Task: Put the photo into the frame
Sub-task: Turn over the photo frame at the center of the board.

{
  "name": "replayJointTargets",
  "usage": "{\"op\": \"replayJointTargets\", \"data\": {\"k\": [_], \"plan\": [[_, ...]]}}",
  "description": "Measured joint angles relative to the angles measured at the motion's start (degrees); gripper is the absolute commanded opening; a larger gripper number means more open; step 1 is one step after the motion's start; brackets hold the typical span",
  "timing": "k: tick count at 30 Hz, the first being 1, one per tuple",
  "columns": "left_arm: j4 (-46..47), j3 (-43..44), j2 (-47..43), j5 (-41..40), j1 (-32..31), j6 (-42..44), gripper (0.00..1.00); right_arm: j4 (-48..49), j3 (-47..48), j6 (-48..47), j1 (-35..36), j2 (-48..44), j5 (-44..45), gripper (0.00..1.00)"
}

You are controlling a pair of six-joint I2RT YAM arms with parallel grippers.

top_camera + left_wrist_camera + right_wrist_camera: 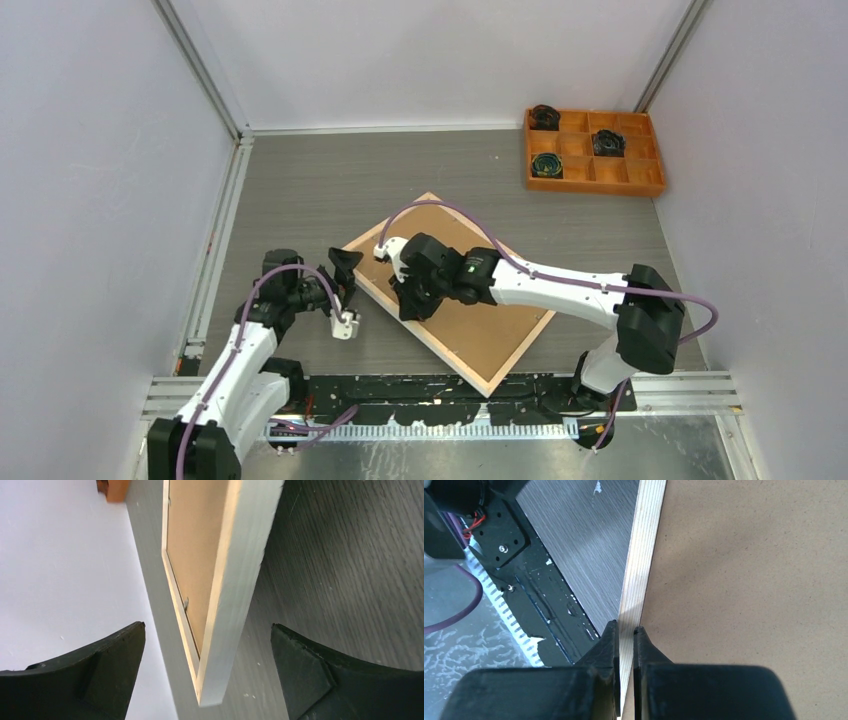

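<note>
Shows frame (522,355) held up off grey table (300,190), wood back up, turned diag., 1 corner toward arm bases. Carries brown backing board (490,325) inside its rails. Shows R gripper (625,630) over frame's near-L rail, pointing down. Fingers almost together, only a thin slit between, tips right at seam where rail meets board. Cannot tell whether anything is pinched in slit, or whether tips touch wood. Shows L gripper (208,625) at frame's L corner, fingers spread wide, 1 each side of corner, clear gaps both sides, no contact. From L wrist cam, shows white outer edge of rail and a small metal tab on inner edge by board. Shows orange compartment tray (600,188) at far R, well apart from frame, w/ 3 dark round items in its cells.
</note>
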Motion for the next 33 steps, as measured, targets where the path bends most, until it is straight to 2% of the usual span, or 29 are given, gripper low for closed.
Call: {"op": "replayJointTargets", "data": {"k": [3,8,9,11,12,14,17,18,20,22,26,33], "plan": [[1.6,0.1,3.4,0.8,-1.9,5.6,0.81,-0.4,0.6,0.3,-0.5,-0.3,-0.8,0.01],[5.6,0.4,8.9,0.3,-5.5,11.3,0.38,-1.1,1.1,1.2,-1.4,-0.6,-1.9,0.01],[6.5,0.5,9.3,0.0,-6.1,11.4,0.3,-1.4,1.2,1.4,-1.6,-0.8,-1.9,0.08],[7.7,0.7,9.4,-0.8,-7.0,11.1,0.19,-2.3,1.9,1.6,-1.9,-1.4,-1.5,0.38],[8.4,0.8,9.4,-0.8,-7.1,10.4,0.16,-2.8,2.3,1.9,-1.9,-2.0,-1.0,0.47],[9.9,1.5,9.4,-1.0,-7.4,8.7,0.14,-3.9,3.0,1.9,-2.0,-3.4,0.8,0.62],[9.7,1.9,8.8,-1.9,-7.6,6.7,0.12,-6.0,4.0,1.8,-1.9,-7.4,5.5,0.79],[9.1,2.1,8.5,-2.1,-7.7,6.3,0.12,-6.8,4.3,1.8,-1.7,-8.5,7.0,0.88],[7.0,3.3,7.9,-2.5,-7.8,5.4,0.11,-8.7,5.1,1.4,-0.8,-11.1,11.5,0.97],[4.6,5.4,7.3,-2.6,-8.0,4.3,0.11,-10.2,5.4,0.9,0.9,-13.0,16.1,1.0],[-1.8,11.1,7.0,-3.0,-8.2,2.2,0.11,-13.3,5.4,-1.1,7.3,-14.6,25.3,1.0],[-9.3,16.6,6.1,-4.5,-8.3,-0.3,0.1,-19.3,6.4,-5.4,16.5,-11.1,35.9,0.98]]}}
